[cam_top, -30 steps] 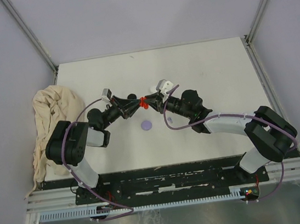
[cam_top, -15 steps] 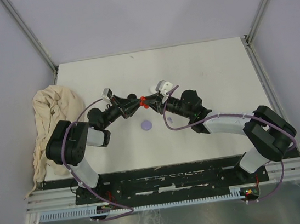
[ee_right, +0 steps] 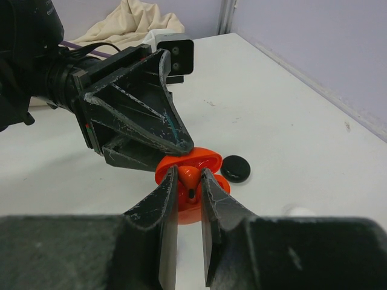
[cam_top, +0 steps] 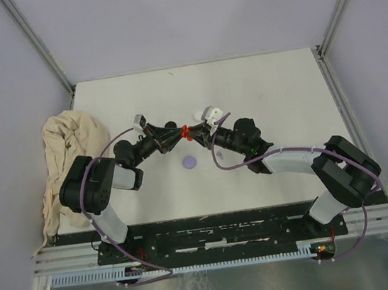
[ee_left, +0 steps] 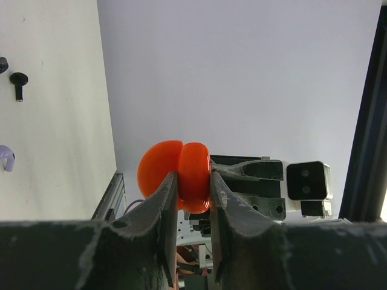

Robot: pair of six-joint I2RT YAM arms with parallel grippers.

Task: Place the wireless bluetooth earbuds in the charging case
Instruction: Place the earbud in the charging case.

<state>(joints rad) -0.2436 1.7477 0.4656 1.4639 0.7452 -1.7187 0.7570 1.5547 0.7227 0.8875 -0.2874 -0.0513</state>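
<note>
Midair, glossy red clamshell case [ee_left: 172,169] (smooth earbud [ee_right: 189,179] close).

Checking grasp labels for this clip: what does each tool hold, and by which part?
The left tool pinches the open red charging case by the edge of one shell. The right tool pinches a red earbud across its sides.

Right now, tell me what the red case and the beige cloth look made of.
Red case: probably hard plastic, smooth, with a slight sheen on its rounded shell. Beige cloth: woven fabric, matte, lying crumpled in soft folds; the fibre cannot be told.
</note>
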